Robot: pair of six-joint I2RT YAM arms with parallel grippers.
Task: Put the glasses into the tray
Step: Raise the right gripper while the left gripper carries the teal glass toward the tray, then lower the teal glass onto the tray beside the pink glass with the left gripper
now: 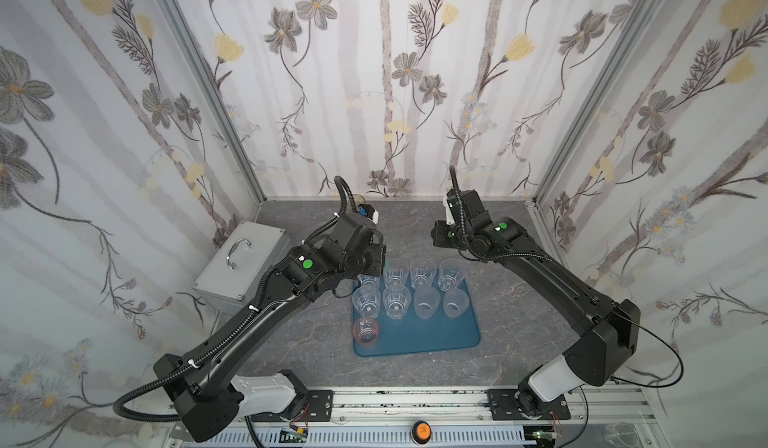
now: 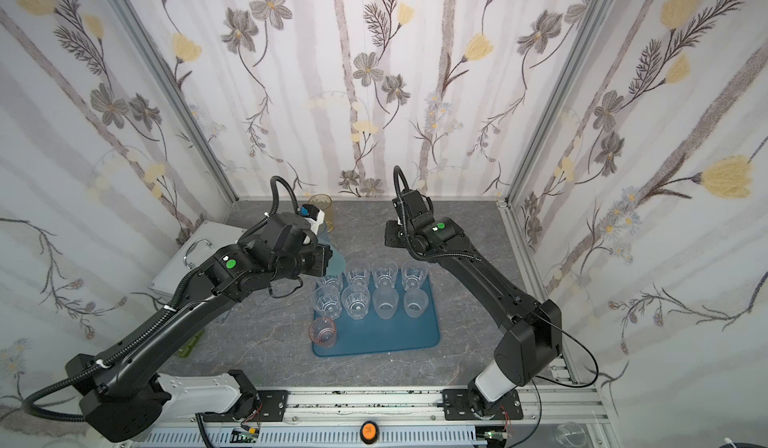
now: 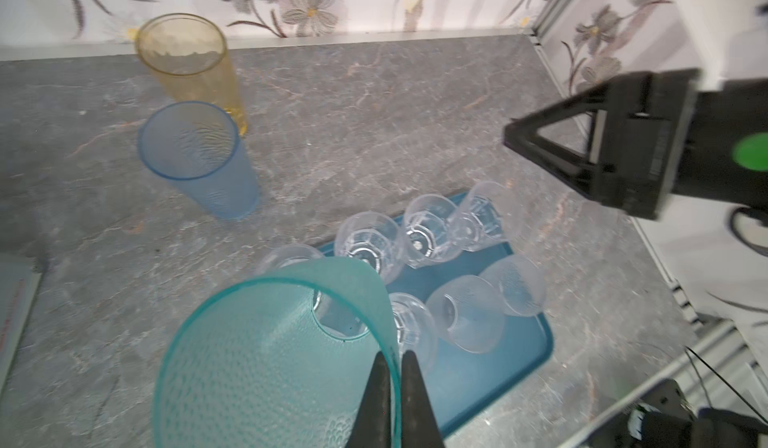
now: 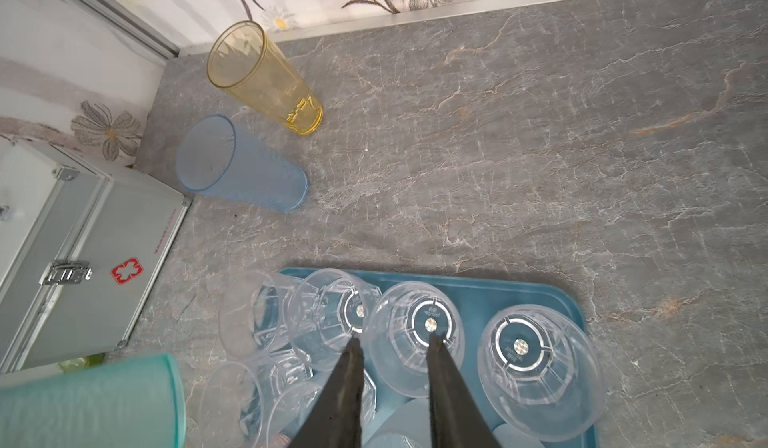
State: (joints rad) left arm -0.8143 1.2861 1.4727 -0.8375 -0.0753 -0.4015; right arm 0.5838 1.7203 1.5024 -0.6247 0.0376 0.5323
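The teal-blue tray (image 1: 436, 342) (image 2: 395, 342) lies mid-table. Several clear faceted glasses (image 1: 395, 273) (image 4: 415, 333) stand on it, along with two frosted ones (image 1: 427, 302) (image 3: 465, 313). A pink glass (image 1: 365, 331) (image 2: 323, 331) is at the tray's near left corner. My left gripper (image 3: 392, 356) is shut on the rim of a teal glass (image 3: 266, 362) (image 2: 334, 258), held above the tray's far left corner. My right gripper (image 4: 392, 342) (image 3: 540, 146) hangs open above the far row, holding nothing. An amber glass (image 3: 191, 67) (image 4: 262, 75) and a blue glass (image 3: 199, 159) (image 4: 237, 163) stand on the table behind the tray.
A silver metal case (image 1: 245, 258) (image 4: 83, 233) with a handle sits at the left, near the blue glass. A small green object (image 2: 191, 346) lies by its near end. The back wall is just behind the amber glass.
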